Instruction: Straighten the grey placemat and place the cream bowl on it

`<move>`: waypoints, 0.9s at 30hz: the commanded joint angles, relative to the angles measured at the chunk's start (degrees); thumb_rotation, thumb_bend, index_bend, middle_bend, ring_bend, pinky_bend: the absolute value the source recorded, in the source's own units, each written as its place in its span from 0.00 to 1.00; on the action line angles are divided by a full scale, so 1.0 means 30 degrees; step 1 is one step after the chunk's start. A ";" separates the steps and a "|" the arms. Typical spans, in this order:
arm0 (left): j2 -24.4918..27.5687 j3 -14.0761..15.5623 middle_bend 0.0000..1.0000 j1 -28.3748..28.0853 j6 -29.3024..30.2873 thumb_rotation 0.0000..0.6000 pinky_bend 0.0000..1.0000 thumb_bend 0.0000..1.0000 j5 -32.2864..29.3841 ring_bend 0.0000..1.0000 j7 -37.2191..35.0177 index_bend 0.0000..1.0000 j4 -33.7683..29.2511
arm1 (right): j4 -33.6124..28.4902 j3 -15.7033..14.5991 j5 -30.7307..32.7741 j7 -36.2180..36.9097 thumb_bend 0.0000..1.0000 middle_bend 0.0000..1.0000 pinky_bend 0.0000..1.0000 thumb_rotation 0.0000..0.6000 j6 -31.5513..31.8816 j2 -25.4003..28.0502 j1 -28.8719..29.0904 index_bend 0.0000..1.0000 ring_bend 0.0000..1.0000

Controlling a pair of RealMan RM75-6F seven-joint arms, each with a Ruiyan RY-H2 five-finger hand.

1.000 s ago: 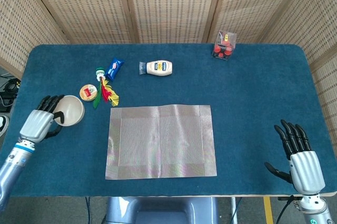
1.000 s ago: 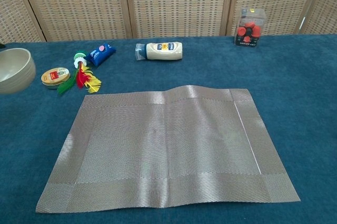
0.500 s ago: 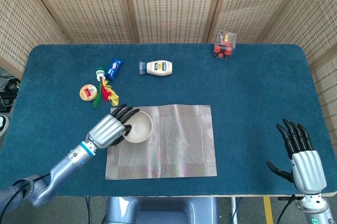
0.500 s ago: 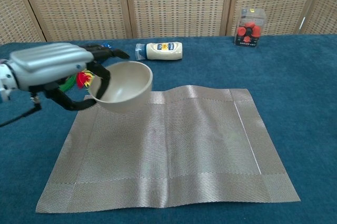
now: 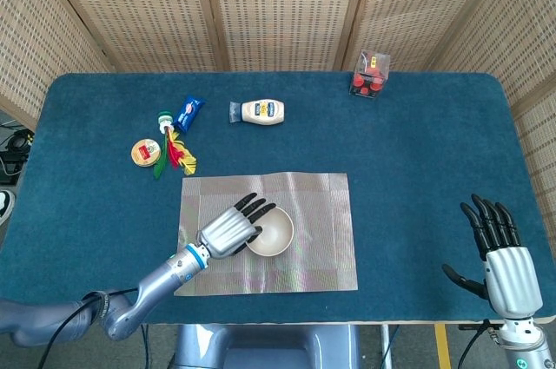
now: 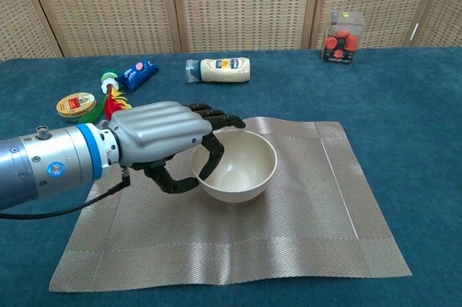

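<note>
The grey placemat (image 5: pixel 321 239) (image 6: pixel 317 199) lies flat and square to the table's front edge. Over its middle is the cream bowl (image 5: pixel 271 232) (image 6: pixel 238 166), upright. My left hand (image 5: pixel 230 227) (image 6: pixel 162 137) holds the bowl by its left rim, fingers over the rim and thumb under the side. Whether the bowl rests on the mat or hangs just above it I cannot tell. My right hand (image 5: pixel 504 260) stays at the front right corner of the table, fingers spread, holding nothing; the chest view does not show it.
At the back left lie a small round tin (image 5: pixel 146 153) (image 6: pixel 75 105), a red-yellow-green feathered toy (image 5: pixel 176 154), a blue packet (image 5: pixel 189 112) (image 6: pixel 137 74) and a mayonnaise bottle (image 5: pixel 261 111) (image 6: pixel 220 69). A clear box of red items (image 5: pixel 370 74) (image 6: pixel 343 37) stands at the back right.
My left hand has carried the cream bowl from the table's left side rightward, over the mat's back left corner and on to its middle. The right hand has barely moved.
</note>
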 commanded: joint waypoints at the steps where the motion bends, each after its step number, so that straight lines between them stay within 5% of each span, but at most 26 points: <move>1: -0.0305 -0.0149 0.00 -0.0189 -0.0290 1.00 0.00 0.49 -0.1098 0.00 0.1114 0.73 -0.0075 | -0.0005 0.0030 0.0041 0.0104 0.00 0.00 0.00 1.00 0.0020 0.0043 -0.0005 0.07 0.00; 8: -0.0050 -0.0045 0.00 -0.0178 -0.0108 1.00 0.00 0.45 -0.2188 0.00 0.2442 0.68 -0.0461 | -0.0037 0.0052 0.0053 0.0260 0.00 0.00 0.00 1.00 0.0050 0.0134 -0.0013 0.07 0.00; 10: 0.0032 0.0006 0.00 -0.0183 -0.0097 1.00 0.00 0.25 -0.2428 0.00 0.2619 0.57 -0.0577 | -0.0052 0.0042 0.0026 0.0247 0.00 0.00 0.00 1.00 0.0058 0.0140 -0.0019 0.07 0.00; 12: 0.0083 0.0035 0.00 -0.0147 0.0044 1.00 0.00 0.02 -0.2650 0.00 0.2810 0.33 -0.0641 | -0.0063 0.0030 -0.0008 0.0207 0.00 0.00 0.00 1.00 0.0077 0.0134 -0.0030 0.07 0.00; 14: 0.0111 0.0042 0.00 -0.0056 0.0317 1.00 0.00 0.00 -0.2835 0.00 0.2956 0.11 -0.0689 | -0.0066 0.0011 -0.0036 0.0155 0.00 0.00 0.00 1.00 0.0081 0.0119 -0.0041 0.07 0.00; 16: 0.0184 0.0026 0.00 0.0037 0.0501 1.00 0.00 0.00 -0.2971 0.00 0.2891 0.01 -0.0787 | -0.0066 -0.0012 -0.0061 0.0130 0.00 0.00 0.00 1.00 0.0073 0.0104 -0.0047 0.07 0.00; 27: 0.3328 -0.0469 0.00 0.2214 0.5485 1.00 0.00 0.00 -0.1123 0.00 0.0416 0.00 -0.2779 | -0.0098 -0.0046 -0.0213 0.0070 0.00 0.00 0.00 1.00 0.0216 0.0120 -0.0119 0.07 0.00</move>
